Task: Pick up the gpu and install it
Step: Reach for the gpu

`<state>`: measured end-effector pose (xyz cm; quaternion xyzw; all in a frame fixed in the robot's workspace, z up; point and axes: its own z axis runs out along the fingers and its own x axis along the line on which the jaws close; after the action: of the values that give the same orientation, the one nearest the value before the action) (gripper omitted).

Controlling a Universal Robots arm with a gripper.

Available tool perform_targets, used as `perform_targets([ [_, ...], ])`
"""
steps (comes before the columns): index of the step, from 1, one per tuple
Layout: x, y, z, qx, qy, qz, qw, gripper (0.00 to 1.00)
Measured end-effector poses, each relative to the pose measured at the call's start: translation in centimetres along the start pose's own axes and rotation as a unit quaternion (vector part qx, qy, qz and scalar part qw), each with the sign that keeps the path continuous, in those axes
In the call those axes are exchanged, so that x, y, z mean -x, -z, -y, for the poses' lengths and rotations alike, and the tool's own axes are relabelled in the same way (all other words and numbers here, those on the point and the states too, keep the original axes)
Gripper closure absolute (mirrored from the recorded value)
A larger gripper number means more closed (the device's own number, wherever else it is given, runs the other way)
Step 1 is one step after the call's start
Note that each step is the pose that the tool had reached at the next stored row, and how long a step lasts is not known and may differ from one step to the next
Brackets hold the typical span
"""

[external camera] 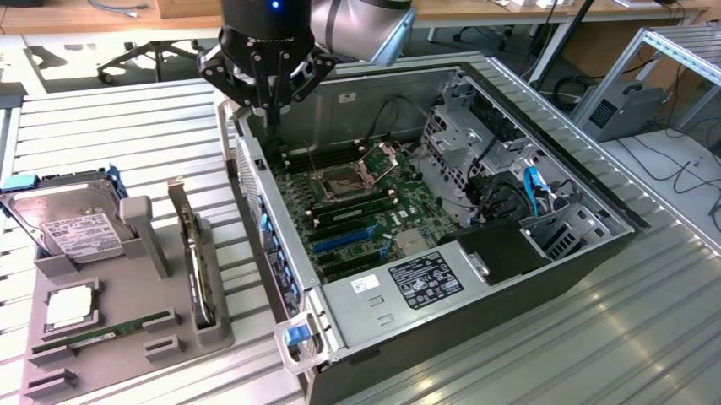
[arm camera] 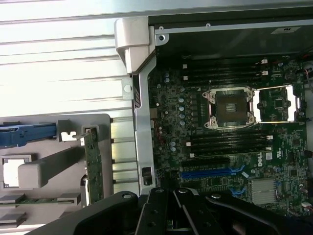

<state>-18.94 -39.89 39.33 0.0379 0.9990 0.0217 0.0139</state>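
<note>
Hovering above the back edge of the open computer case (external camera: pixel 363 325), the gripper (external camera: pixel 270 114) has its fingers pinched together on nothing. Well below it, outside the case wall, the gpu (external camera: pixel 198 253) stands on edge in a grey holder tray (external camera: pixel 118 291), near a hard drive (external camera: pixel 73 224). The motherboard (external camera: pixel 377 211) lies beneath the gripper.

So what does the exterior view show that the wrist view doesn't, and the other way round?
Exterior view: the robot arm, the blue cables and the labelled metal cover. Wrist view: nothing new, just a straight-down look at the motherboard and part of the tray. Both: the gpu standing in its tray, the CPU socket, and the shut gripper near the case.
</note>
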Motion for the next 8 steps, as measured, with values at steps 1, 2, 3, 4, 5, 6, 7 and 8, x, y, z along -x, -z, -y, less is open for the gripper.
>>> perform_targets([
  [1,-0.02,0.00,0.00,0.0000,0.000,0.0000,1.0000,0.89],
  [2,-0.04,0.00,0.00,0.0000,0.000,0.0000,1.0000,0.89],
  [3,-0.07,0.00,0.01,0.0000,0.000,0.0000,1.0000,0.89],
  [4,-0.09,0.00,0.01,0.0000,0.000,0.0000,1.0000,0.89],
  [5,-0.11,0.00,0.01,0.0000,0.000,0.0000,1.0000,0.89],
  [6,-0.13,0.00,0.01,0.0000,0.000,0.0000,1.0000,0.89],
  [7,-0.16,0.00,0.01,0.0000,0.000,0.0000,1.0000,0.89],
  [8,-0.18,0.00,0.01,0.0000,0.000,0.0000,1.0000,0.89],
])
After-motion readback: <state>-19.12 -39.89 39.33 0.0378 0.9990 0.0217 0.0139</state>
